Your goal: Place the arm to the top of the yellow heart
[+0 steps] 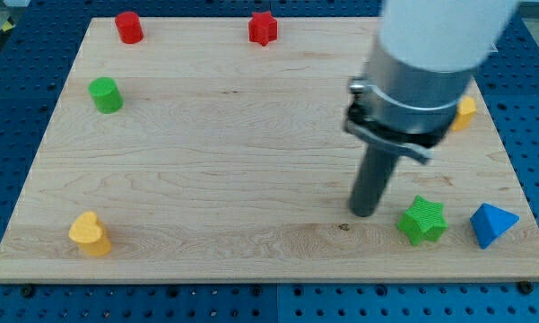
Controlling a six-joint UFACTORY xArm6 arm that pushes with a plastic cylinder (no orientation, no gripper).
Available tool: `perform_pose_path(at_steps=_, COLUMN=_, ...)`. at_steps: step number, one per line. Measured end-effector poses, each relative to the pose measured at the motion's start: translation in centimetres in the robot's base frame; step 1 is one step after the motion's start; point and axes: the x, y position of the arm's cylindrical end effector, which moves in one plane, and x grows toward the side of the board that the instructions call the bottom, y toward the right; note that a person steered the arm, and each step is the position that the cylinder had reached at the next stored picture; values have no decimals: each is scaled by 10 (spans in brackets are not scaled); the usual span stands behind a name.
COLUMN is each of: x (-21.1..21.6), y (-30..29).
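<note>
The yellow heart (90, 233) lies near the board's bottom left corner. My tip (364, 213) rests on the board at the lower right, far to the right of the heart and roughly level with it. The dark rod rises from the tip into the grey and white arm body at the view's top right. A green star (422, 221) sits just right of the tip, with a small gap between them.
A blue triangular block (491, 224) lies right of the green star. A yellow block (465, 114) is partly hidden behind the arm at the right edge. A green cylinder (105, 94), a red cylinder (128, 27) and a red star (263, 28) sit along the top and left. The wooden board (215, 135) lies on a blue perforated table.
</note>
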Motion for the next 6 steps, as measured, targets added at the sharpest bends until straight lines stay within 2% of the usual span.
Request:
perform_pose_path(at_steps=3, x=-10, y=-205)
perform_pose_path(at_steps=4, x=-31, y=-237)
perform_pose_path(at_steps=5, x=-31, y=-246)
perform_pose_path(at_steps=6, x=-31, y=-300)
